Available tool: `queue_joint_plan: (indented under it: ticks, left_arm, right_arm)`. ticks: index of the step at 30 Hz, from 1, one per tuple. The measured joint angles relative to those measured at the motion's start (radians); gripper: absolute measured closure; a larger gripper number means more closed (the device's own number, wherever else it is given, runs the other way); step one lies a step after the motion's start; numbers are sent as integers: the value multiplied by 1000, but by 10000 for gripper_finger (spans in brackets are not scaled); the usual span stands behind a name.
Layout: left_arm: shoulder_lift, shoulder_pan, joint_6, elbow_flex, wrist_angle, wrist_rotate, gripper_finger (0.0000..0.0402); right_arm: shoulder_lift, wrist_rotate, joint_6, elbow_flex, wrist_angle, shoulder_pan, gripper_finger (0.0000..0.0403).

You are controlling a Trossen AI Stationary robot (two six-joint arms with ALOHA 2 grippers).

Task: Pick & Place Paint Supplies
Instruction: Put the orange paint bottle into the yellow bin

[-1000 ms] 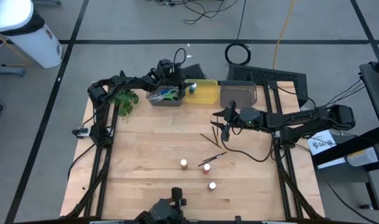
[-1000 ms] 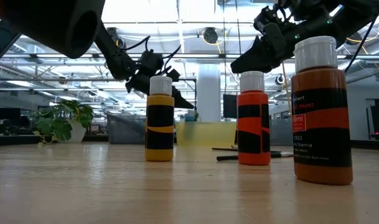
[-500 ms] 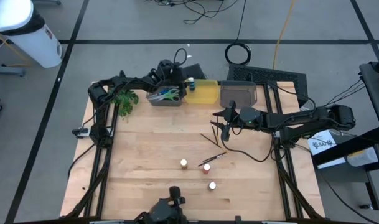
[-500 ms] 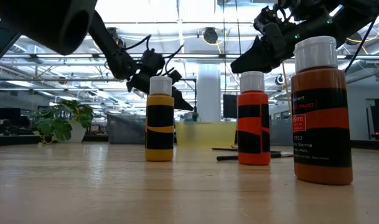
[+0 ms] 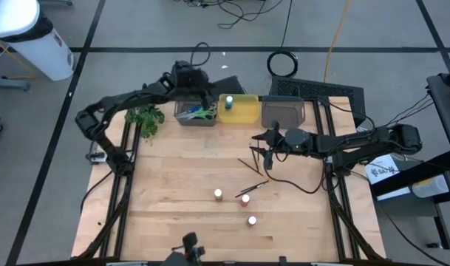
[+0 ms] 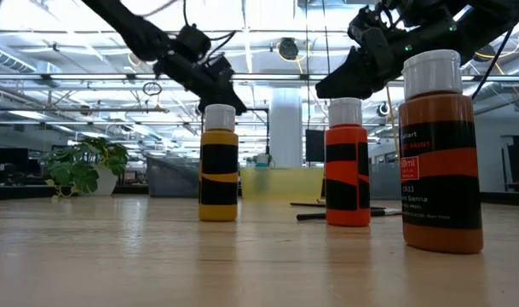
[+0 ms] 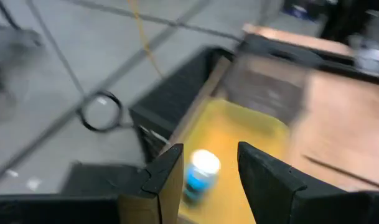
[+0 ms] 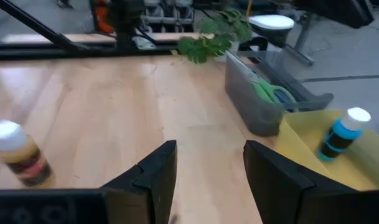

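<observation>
A blue paint bottle (image 5: 228, 101) with a white cap stands upright in the yellow bin (image 5: 243, 111). My left gripper (image 5: 208, 92) hangs open above the bin's left end, clear of the bottle (image 7: 200, 173), which shows beyond its fingers. Three more bottles (image 5: 218, 193) (image 5: 245, 198) (image 5: 252, 220) stand on the table's near middle. A few thin brushes (image 5: 248, 164) (image 5: 256, 188) lie flat on the wood. Scissors (image 5: 199, 112) lie in the left grey bin. My right gripper (image 5: 263, 150) hovers open above the table near the brushes, nothing between its fingers (image 8: 158, 171).
A second grey bin (image 5: 284, 112) stands to the right of the yellow one. A green plant (image 5: 147, 118) sits at the far left of the table. Bare wood lies between the bins and the bottles. In the low view the bottles (image 6: 218, 162) (image 6: 346, 162) (image 6: 438, 153) stand close to the near edge.
My left gripper has risen from the yellow bin and drawn back toward the table's far edge, rolling as it went. The blue bottle has stayed upright in the bin.
</observation>
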Motion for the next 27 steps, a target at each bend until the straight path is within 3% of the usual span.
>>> queue_joint_plan:
  ticks: [4,7,10,13,18,27]
  left_arm:
    - [-70,-10,-13,-48,-107,159,238]
    - [-100,-26,-51,-156,10,240,238]
    - [-127,-40,-129,-269,167,220,238]
    - [-148,-42,-200,-346,270,161,238]
    - [-153,-43,-283,-381,306,147,238]
    - [-153,-65,-346,-381,315,147,238]
  right_arm:
    - [0,-116,64,0,58,9,232]
    - [0,-210,162,0,90,25,231]
    - [0,-255,168,30,51,87,225]
    - [3,-216,144,133,-151,202,204]
    - [143,-20,180,406,-633,389,162]
    - [531,-21,256,806,-1082,454,161]
